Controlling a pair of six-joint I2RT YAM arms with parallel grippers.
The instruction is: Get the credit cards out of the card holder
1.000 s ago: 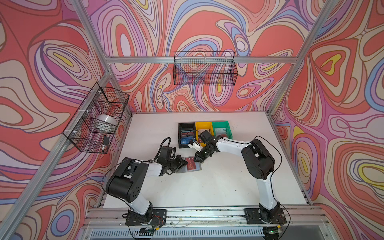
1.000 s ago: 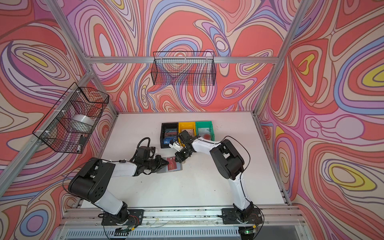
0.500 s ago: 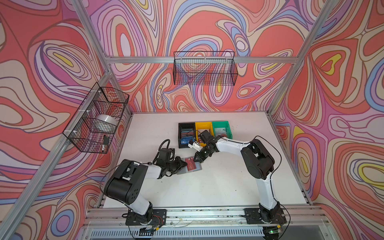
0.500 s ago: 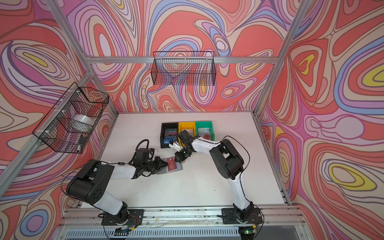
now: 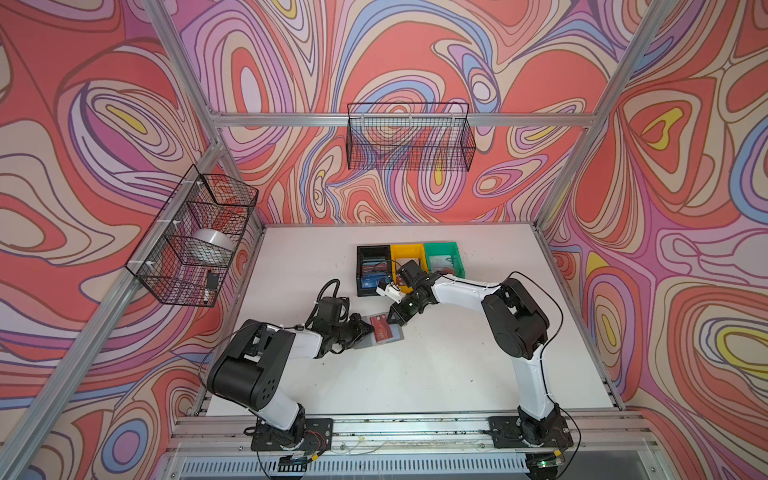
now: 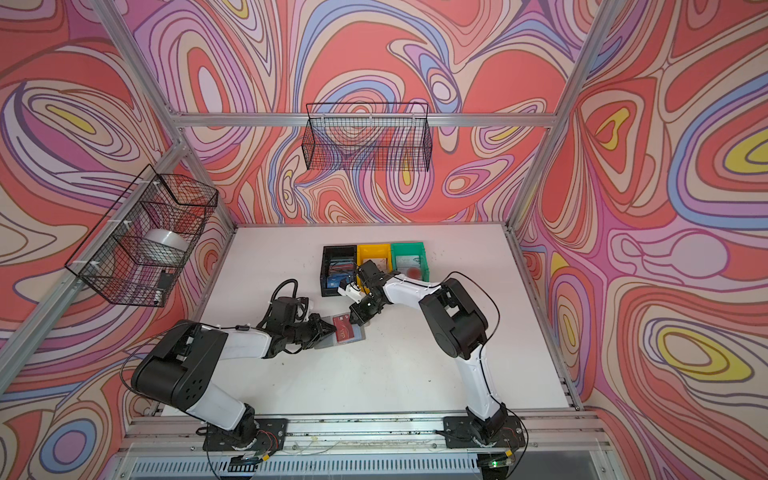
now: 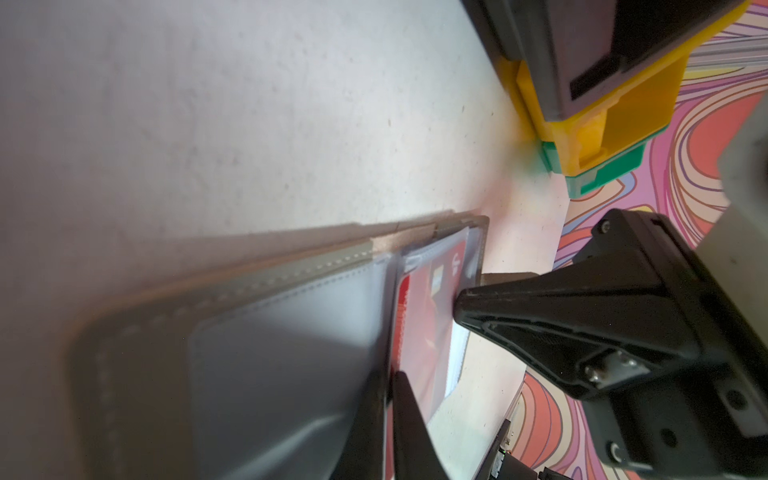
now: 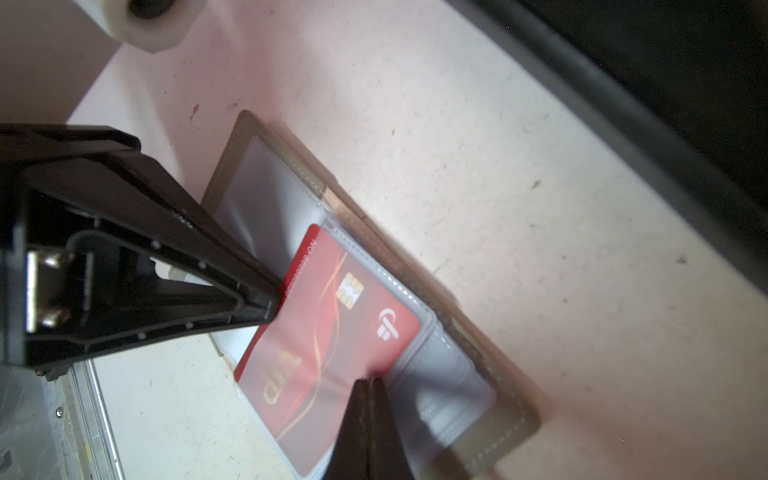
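Your left gripper (image 8: 270, 309) pinches the red card's (image 8: 328, 332) protruding edge. Your right gripper (image 8: 368, 386), jaws together, rests its tip at the card's opposite edge. The open holder (image 8: 490, 399) lies flat on the table (image 8: 498, 187), near the bins (image 5: 407, 251).

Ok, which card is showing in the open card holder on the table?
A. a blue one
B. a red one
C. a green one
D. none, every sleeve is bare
B: both wrist views show the red card, with a gold chip, lying partly inside a translucent sleeve of the open grey card holder.
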